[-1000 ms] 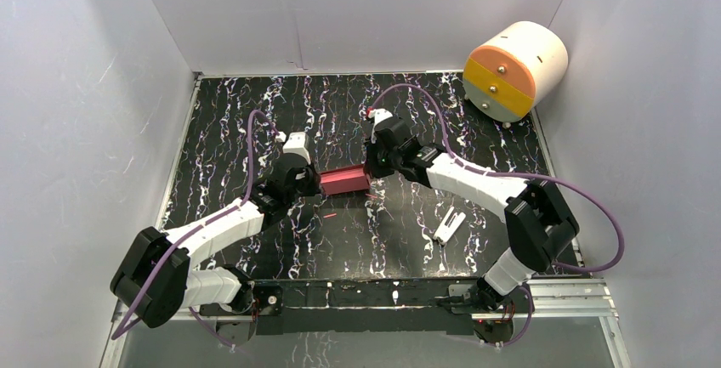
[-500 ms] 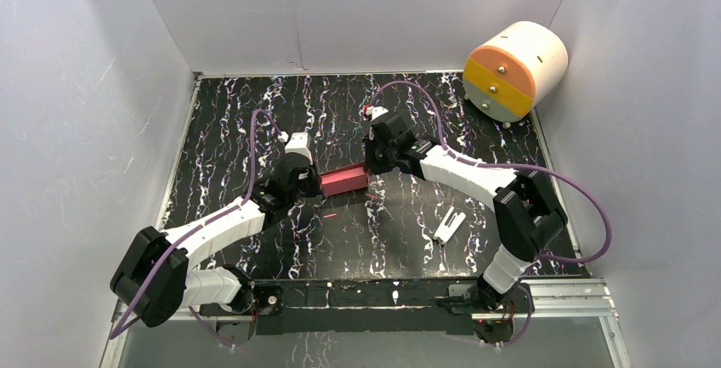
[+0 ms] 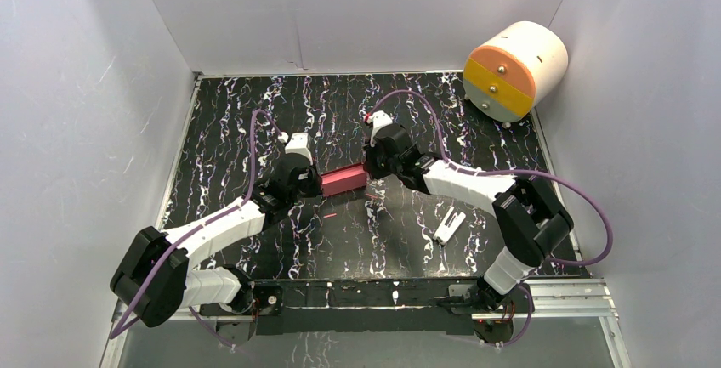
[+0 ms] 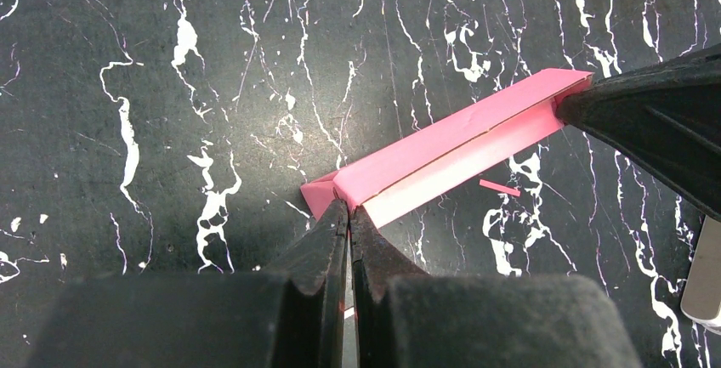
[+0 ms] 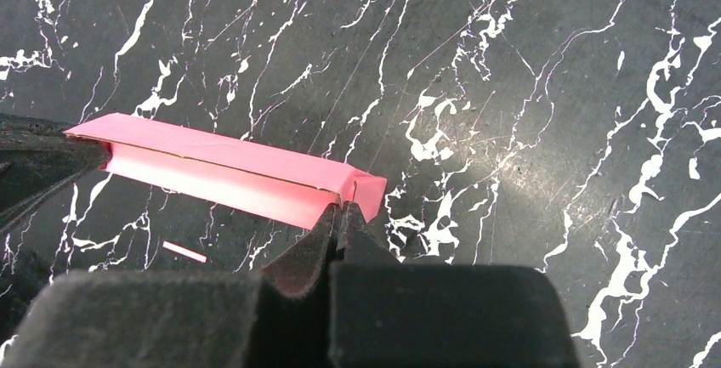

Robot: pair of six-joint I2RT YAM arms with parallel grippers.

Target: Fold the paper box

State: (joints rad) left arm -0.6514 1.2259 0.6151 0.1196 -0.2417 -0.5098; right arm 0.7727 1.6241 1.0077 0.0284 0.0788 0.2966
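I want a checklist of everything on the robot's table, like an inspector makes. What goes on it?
Surface: black mat with white marbling.
Job's things: pink paper box, folded long and narrow, held at both ends.
Clutter: small white clip; tiny pink scrap; white-and-orange cylinder in the far right corner.
Grippers: left gripper shut on one end of the box; right gripper shut on the other end.
Cables: purple cables loop along each arm, away from the box.
Surroundings: plain white walls on three sides.

From above, my left claw (image 3: 319,183) and right claw (image 3: 368,172) cover both ends of the thin pink-red card box (image 3: 343,179), their own tips unseen.
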